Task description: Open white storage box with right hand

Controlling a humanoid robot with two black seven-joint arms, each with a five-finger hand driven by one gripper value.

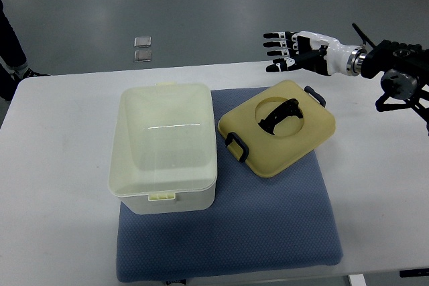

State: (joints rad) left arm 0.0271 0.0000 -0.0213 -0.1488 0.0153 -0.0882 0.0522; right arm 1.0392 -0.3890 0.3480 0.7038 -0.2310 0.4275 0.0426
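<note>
One white storage box (164, 145), one yellow lid (278, 127), one blue mat (268, 226).

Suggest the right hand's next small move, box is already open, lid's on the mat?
Probably pull the right hand back toward the right edge and rest. The white storage box stands open, its yellowish lid lies flat beside it on the blue mat, and the hand hovers above the table's far edge, fingers spread, holding nothing.

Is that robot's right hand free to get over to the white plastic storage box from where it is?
Probably yes. The right hand hangs open above the table's far edge, holding nothing. The white plastic storage box sits to its left with its lid off; only the low yellow lid lies between them, easy to pass over.
</note>
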